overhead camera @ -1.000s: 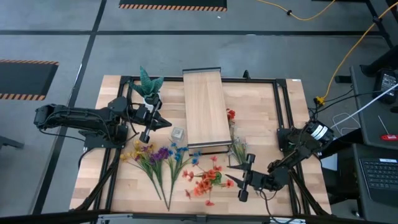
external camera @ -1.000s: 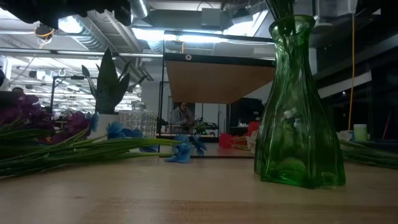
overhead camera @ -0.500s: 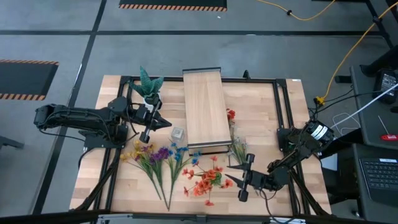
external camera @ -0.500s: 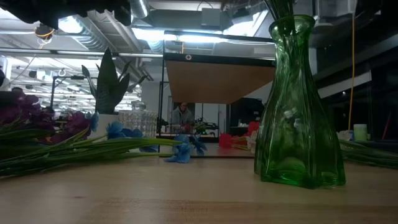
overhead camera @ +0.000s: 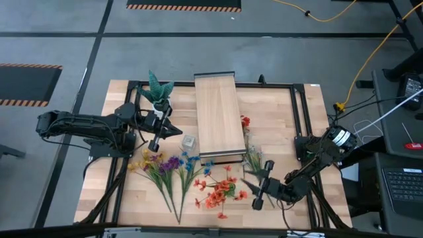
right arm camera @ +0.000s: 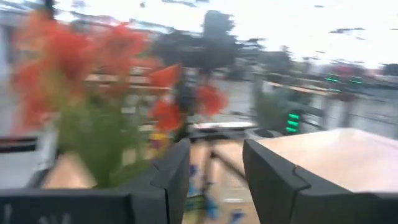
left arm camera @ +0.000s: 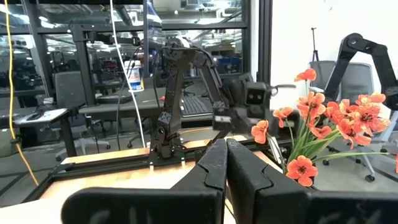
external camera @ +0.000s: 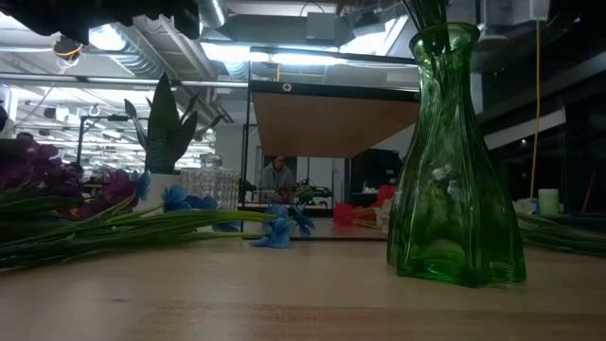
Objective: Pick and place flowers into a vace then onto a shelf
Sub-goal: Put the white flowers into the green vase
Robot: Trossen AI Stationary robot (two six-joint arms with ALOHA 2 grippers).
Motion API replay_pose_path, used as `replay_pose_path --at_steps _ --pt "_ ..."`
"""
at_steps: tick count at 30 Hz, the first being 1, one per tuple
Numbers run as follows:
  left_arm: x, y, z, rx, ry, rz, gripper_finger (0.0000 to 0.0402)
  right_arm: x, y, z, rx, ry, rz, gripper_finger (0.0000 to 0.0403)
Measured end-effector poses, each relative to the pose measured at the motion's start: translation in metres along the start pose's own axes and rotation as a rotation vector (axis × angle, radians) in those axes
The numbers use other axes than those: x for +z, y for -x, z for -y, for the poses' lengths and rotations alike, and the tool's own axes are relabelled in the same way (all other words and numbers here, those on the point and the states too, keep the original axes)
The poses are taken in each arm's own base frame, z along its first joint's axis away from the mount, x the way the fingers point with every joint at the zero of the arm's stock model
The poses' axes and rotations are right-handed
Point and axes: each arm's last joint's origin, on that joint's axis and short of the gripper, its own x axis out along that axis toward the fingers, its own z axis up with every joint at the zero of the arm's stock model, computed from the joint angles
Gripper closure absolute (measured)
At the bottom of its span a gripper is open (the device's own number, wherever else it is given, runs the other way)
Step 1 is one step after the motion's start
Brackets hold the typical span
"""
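The flowers [overhead camera: 218, 192] we would take first are the red-orange bunch, standing upright in the green vase just in front of the near end of the shelf [overhead camera: 217, 116], with the purple, yellow and blue bunches beside it on the left arm's side. We judge them very light and springy: thin stems that bend, soft heads that crush or snag, so the hold belongs low on the gathered stems, not on the blooms. The right gripper [overhead camera: 254, 188] hangs just beside this bunch, on the side away from the other bunches, its fingers spread with nothing between them. The left gripper [overhead camera: 156, 135] waits to the left of the shelf, near the spiky plant [overhead camera: 157, 89], fingers pressed together. The green vase [external camera: 454, 156] looks hard, smooth and easily tipped.
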Motion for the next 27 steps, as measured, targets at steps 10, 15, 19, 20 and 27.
replay_pose_path --at_steps 10,15,19,20,27 --pt "-0.003 0.0 -0.001 0.045 -0.088 -0.026 0.0398 0.049 0.011 0.02 -0.256 0.022 -0.14 0.0253" --pt "-0.002 0.0 -0.003 0.096 -0.099 -0.027 0.0398 0.074 0.019 0.033 -0.23 -0.009 -0.136 0.0253" --pt "-0.002 0.0 -0.004 0.129 -0.098 -0.028 0.0398 0.085 0.021 0.041 -0.221 0.016 -0.139 0.0253" --pt "-0.002 0.0 -0.004 0.129 -0.095 -0.028 0.0398 0.087 0.021 0.042 -0.221 0.026 -0.14 0.0253" --pt "-0.002 0.0 -0.004 0.129 -0.094 -0.02 0.0398 0.075 0.008 0.038 -0.262 0.159 -0.16 0.0254"
